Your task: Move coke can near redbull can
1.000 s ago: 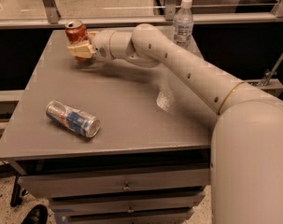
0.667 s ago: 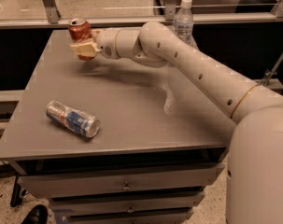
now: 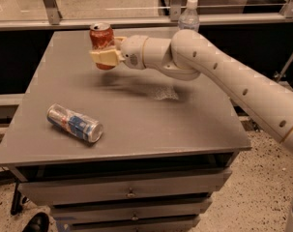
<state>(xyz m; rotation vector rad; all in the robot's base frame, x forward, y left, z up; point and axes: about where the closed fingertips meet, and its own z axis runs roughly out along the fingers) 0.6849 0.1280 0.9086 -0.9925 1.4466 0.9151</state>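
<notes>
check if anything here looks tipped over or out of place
The redbull can lies on its side near the table's front edge instead of standing. The tool, over the back of the table, grips the coke can upright, lifted off the surface.

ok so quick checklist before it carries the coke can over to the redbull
1. Grasp: gripper shut on the coke can at the far side: ok.
2. Coke can upright: ok.
3. Coke can lifted off the table, with its shadow beneath it: ok.
4. Redbull can in view, lying on its side near the front left corner: ok.
5. Nothing standing between the two cans: ok.
6. Redbull can will not roll: cannot tell.
</notes>
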